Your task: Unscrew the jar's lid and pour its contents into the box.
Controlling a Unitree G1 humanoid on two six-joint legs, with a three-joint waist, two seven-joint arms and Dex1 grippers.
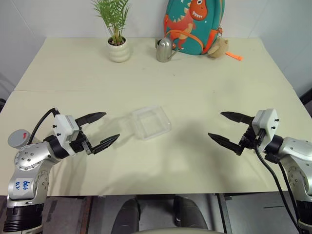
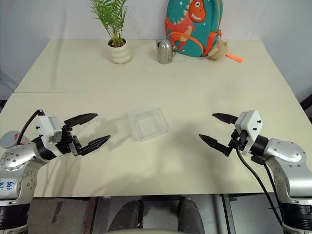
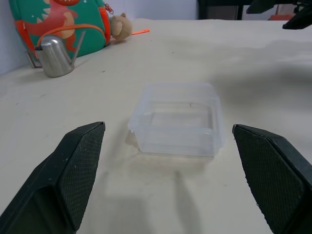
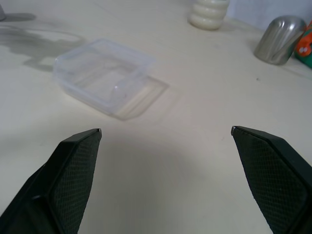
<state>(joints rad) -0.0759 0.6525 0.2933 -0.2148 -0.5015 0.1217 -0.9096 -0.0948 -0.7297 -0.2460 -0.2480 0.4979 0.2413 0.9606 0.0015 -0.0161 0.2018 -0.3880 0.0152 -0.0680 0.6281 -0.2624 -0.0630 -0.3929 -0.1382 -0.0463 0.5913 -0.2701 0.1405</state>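
The pale table (image 1: 195,73) is spread wide, with a dinosaur backpack (image 1: 192,24), a potted plant (image 1: 117,44) and a steel watering can (image 1: 165,50) lined up along its far edge. The clear box (image 1: 150,123) is seen at the centre, upright and seemingly bare inside. It is flanked by the left gripper (image 1: 111,125) and the right gripper (image 1: 216,124), both held above the table, aimed inward at it, fingers spread wide apart and nothing held.

And the lid (image 1: 18,138), grey with its red mark, is glimpsed at the table's left edge, just behind the left arm. The jar under it is hidden by that arm, so nothing appears unscrewed yet.

The jar is judged the first target. It would best be taken low on its body by the left gripper, so the lid is left free for the right. It should also be kept upright until it is carried over the box.
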